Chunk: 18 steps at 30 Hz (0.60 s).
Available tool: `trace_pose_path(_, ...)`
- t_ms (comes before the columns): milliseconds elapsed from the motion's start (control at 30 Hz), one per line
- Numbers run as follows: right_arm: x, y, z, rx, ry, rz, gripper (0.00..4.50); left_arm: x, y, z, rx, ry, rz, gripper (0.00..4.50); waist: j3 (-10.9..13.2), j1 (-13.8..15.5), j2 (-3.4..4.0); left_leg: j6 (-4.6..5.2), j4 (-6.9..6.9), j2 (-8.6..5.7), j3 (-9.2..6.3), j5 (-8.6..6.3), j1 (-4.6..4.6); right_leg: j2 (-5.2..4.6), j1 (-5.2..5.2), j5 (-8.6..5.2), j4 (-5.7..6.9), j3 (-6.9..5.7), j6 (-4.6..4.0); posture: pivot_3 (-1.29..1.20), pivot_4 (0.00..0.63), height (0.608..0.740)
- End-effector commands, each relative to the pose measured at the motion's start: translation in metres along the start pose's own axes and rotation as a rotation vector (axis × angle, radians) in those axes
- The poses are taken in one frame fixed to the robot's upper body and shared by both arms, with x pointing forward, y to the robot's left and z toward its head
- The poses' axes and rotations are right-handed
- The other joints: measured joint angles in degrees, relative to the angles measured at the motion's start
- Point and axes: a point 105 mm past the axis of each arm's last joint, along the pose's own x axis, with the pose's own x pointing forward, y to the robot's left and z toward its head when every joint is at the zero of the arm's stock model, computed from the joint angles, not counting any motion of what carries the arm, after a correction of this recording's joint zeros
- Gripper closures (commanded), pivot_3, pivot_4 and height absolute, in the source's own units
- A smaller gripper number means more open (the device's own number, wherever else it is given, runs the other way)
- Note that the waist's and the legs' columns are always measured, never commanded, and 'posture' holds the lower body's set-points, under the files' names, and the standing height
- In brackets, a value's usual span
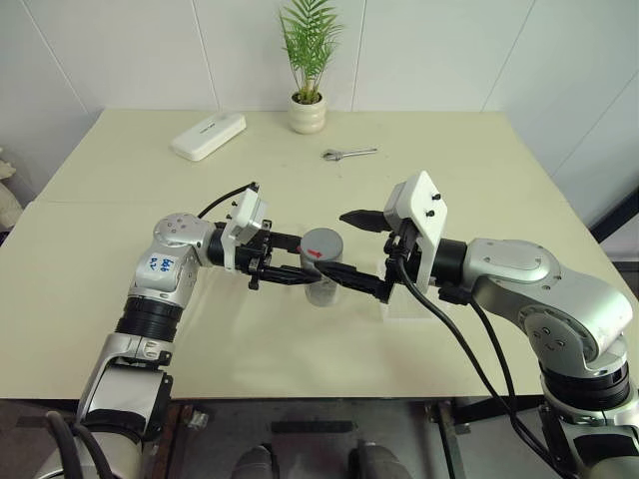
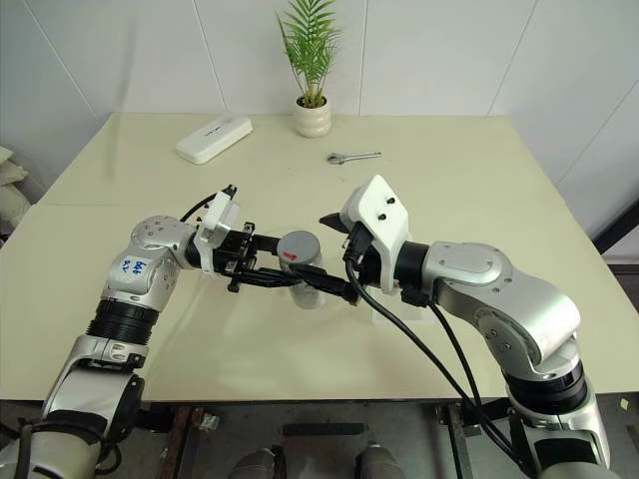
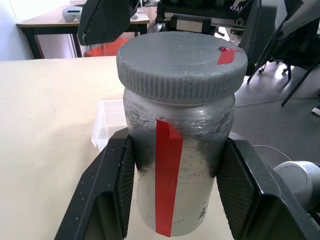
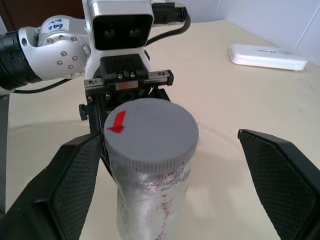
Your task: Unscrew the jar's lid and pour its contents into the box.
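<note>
Left gripper [image 1: 300, 261] has its jaws clamped on the jar [image 1: 321, 282], holding it upright above the tabletop [image 1: 120, 230] so it can't spin. Right gripper [image 4: 165, 175] straddles the lid [image 4: 150, 131] with jaws wide, not touching, probably set to twist it. Clear box [image 3: 107, 125] sits just beyond.

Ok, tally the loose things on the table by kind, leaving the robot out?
Silvery-grey jar with grey screw lid: 1
Clear plastic box: 1
Flat white oblong case: 1
White pot with green plant: 1
Small metal wrench-like tool: 1
Total: 5
</note>
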Motion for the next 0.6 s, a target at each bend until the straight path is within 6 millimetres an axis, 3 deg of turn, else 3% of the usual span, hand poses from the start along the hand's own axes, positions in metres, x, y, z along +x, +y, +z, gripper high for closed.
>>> trace_pose_path(33, -0.006, 0.005, 0.016, -0.046, -0.051, 0.009, 0.0, 0.0, 0.001, 0.011, 0.054, -0.005, -0.005, 2.54, 0.0, 0.0, 0.0, 0.0, 0.0, 0.0, 0.0, 0.0, 0.0, 0.0, 0.0, 0.0, 0.0, 0.0, 0.0, 0.0, 0.15, 0.74)
trace_pose_path(600, 0.007, 0.009, 0.02, -0.028, -0.078, 0.055, 0.0, 0.0, 0.0, 0.011, 0.054, -0.005, -0.011, 2.54, 0.0, 0.0, 0.0, 0.0, 0.01, 0.0, 0.0, 0.0, -0.01, 0.0, 0.0, 0.0, 0.01, 0.0, 0.0, 0.0, 0.15, 0.74)
